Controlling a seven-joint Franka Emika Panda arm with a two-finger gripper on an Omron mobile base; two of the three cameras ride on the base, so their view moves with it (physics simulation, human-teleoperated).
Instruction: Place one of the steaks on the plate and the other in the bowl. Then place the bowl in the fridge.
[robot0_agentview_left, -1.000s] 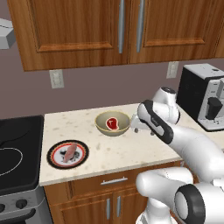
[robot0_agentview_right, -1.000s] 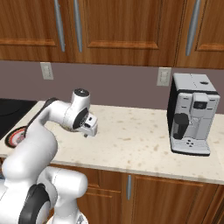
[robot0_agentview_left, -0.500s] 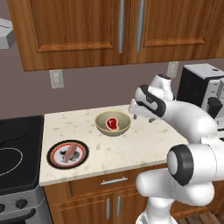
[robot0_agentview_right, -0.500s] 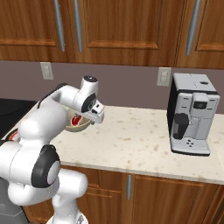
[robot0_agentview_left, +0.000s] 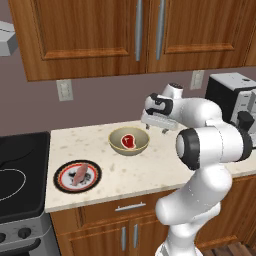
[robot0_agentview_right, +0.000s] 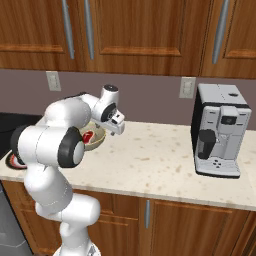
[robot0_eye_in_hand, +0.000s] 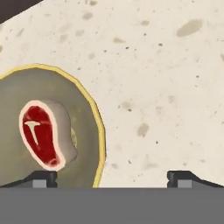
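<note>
Swung back over the bowl's (robot0_agentview_left: 129, 141) right rim, the gripper (robot0_agentview_left: 156, 129) hangs open. One steak (robot0_eye_in_hand: 43, 134) lies in the bowl, another (robot0_agentview_left: 78, 174) on the plate (robot0_agentview_left: 62, 181). Both sit on the speckled counter (robot0_agentview_right: 165, 165).

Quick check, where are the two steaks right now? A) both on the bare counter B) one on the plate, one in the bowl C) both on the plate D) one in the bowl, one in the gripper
B: one steak lies on the plate, the other steak sits in the bowl.
</note>
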